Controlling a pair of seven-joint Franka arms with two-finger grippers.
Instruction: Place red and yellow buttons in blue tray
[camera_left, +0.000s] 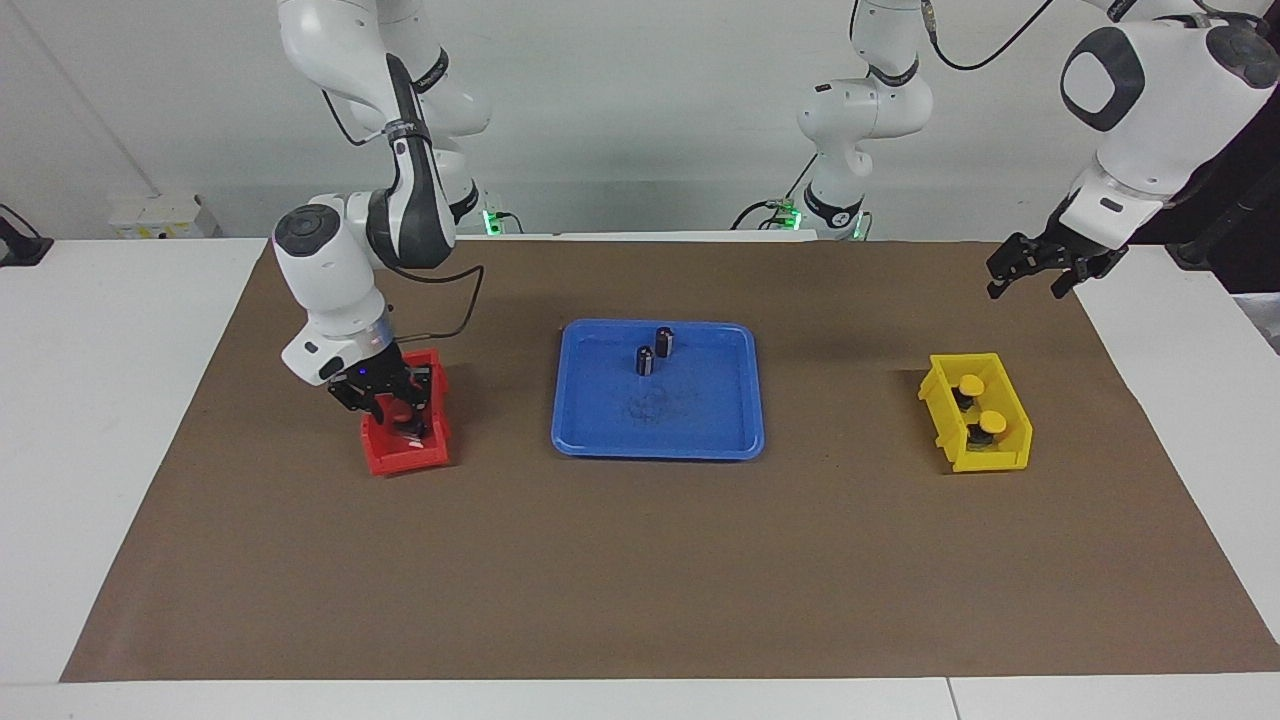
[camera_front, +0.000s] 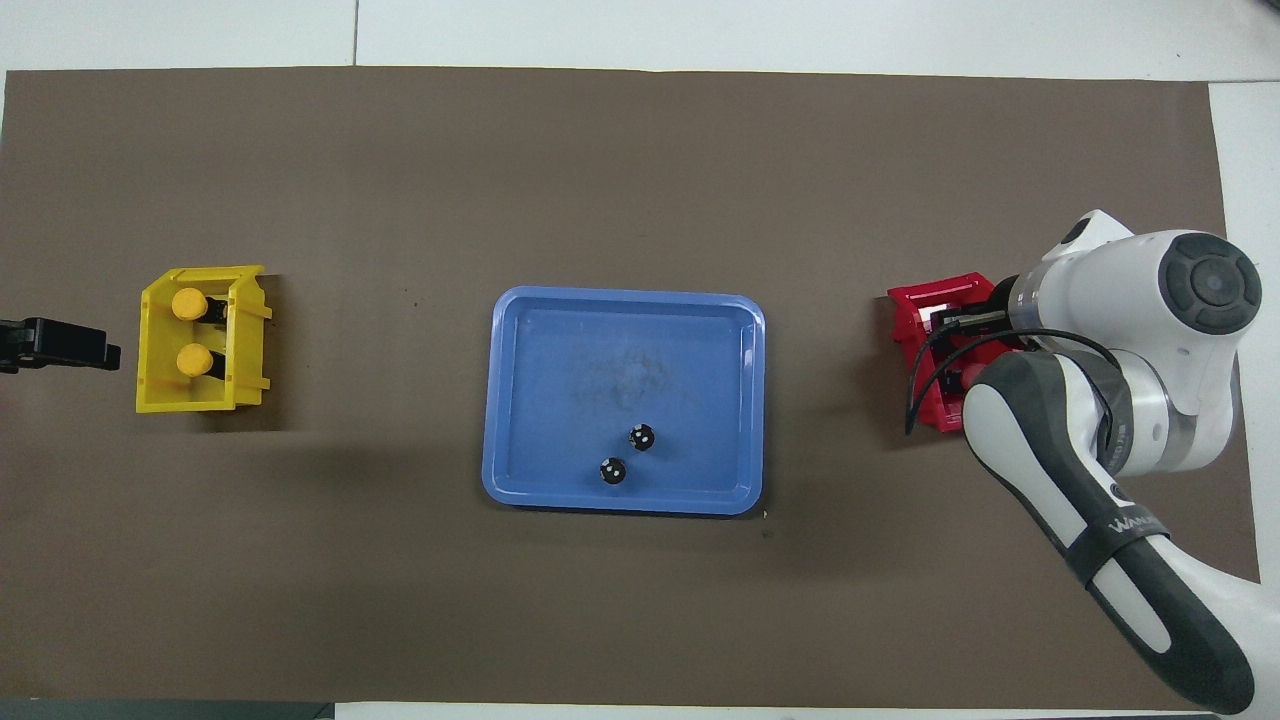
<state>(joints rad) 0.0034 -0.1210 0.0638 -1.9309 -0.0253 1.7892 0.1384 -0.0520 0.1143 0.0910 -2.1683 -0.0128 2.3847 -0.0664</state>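
We see the right gripper (camera_left: 392, 400) lowered into the red bin (camera_left: 405, 452) near the right arm's end of the brown mat (camera_left: 640, 560), its fingers still part open, closing around a red button (camera_left: 399, 408); whether a second red button lies there we cannot tell. The left gripper (camera_left: 1030, 268) hangs with its fingers spread wide and holding nothing, over the middle of the mat's left-arm end, just beside the yellow bin. The two yellow buttons (camera_left: 978, 402) sit in the yellow bin (camera_left: 975, 458) near the left arm's end, and the blue tray (camera_left: 700, 440) at the mat's middle holds two dark cylinders (camera_left: 655, 352) by the edge nearer the robots.
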